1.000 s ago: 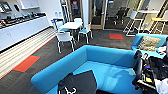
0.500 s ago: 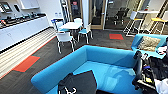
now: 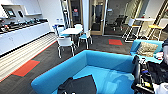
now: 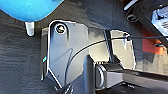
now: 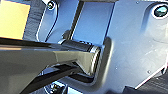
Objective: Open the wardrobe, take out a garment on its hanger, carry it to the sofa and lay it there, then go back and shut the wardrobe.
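1. Bright blue sofa (image 3: 100,67), wide seat, low rounded back
2. Black garment (image 3: 78,85) lying limp on seat, near front edge
3. Sofa standing on dark carpet floor (image 3: 100,45)

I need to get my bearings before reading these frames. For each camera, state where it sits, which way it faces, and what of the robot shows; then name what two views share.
Head view: high on the robot, looking forward and down at the blue sofa with the black garment on its seat; a dark bag and clutter at the lower right.
Left wrist view: on the left arm, facing down at dark carpet and a white sofa leg; the wrist plate shows.
Right wrist view: on the right arm; plate and jointed bar.
Shared: head and left wrist see the sofa.
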